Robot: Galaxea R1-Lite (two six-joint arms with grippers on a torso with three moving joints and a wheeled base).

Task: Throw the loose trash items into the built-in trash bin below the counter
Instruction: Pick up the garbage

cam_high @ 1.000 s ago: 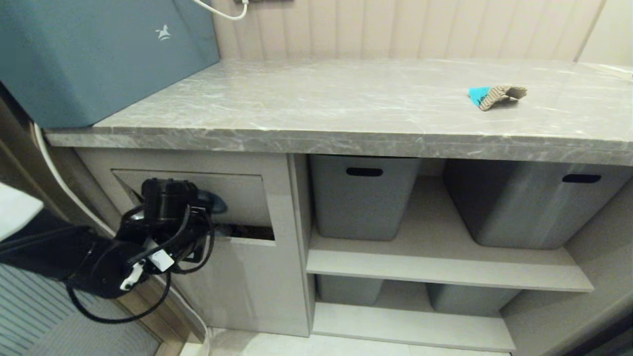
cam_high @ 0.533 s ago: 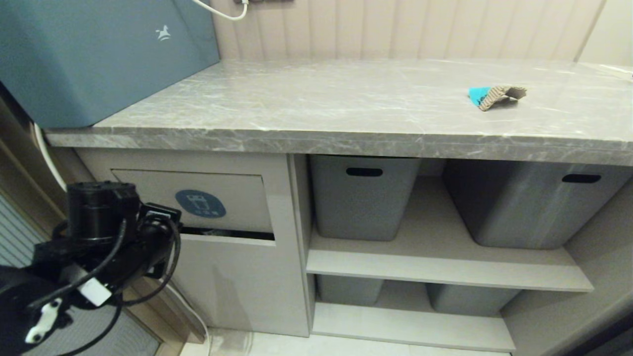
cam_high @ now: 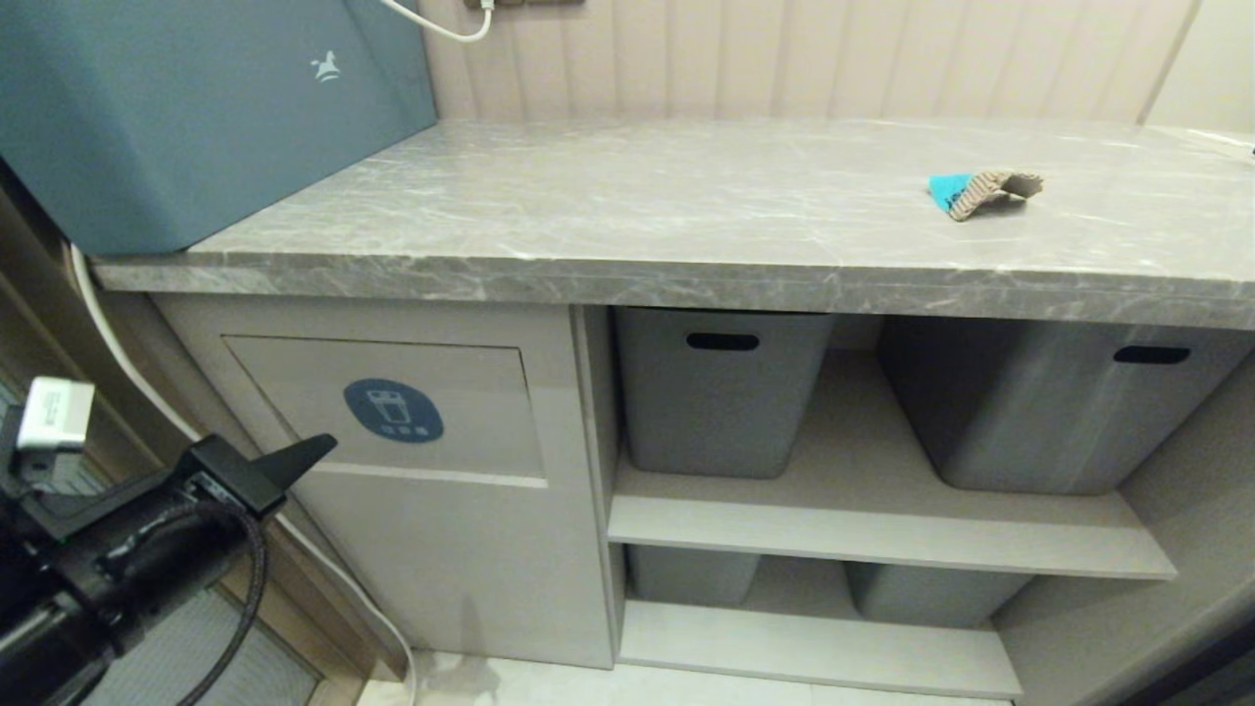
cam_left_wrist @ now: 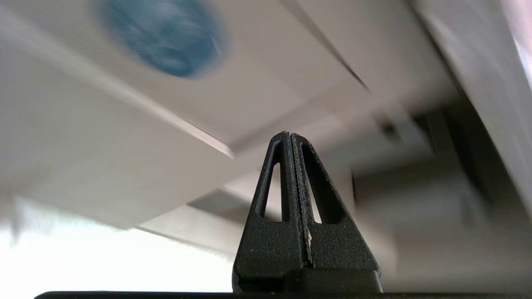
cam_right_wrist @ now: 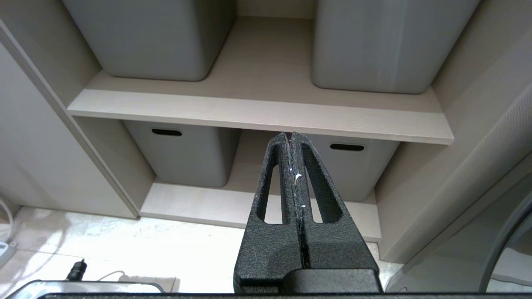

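One crumpled tan-and-turquoise cardboard scrap (cam_high: 983, 190) remained upper right on grey marble bench (cam_high: 627, 226); beige flap bin (cam_high: 392, 407) closed; left tool (cam_high: 312, 451) clenched, empty.

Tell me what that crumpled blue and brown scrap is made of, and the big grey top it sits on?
The scrap looks like corrugated cardboard: its tan torn edge shows wavy ridges, and one face is printed bright turquoise. The counter looks like polished stone, maybe marble: grey with white veins, a soft shine and a thick edge. It could be a stone-look slab; the view cannot settle that.
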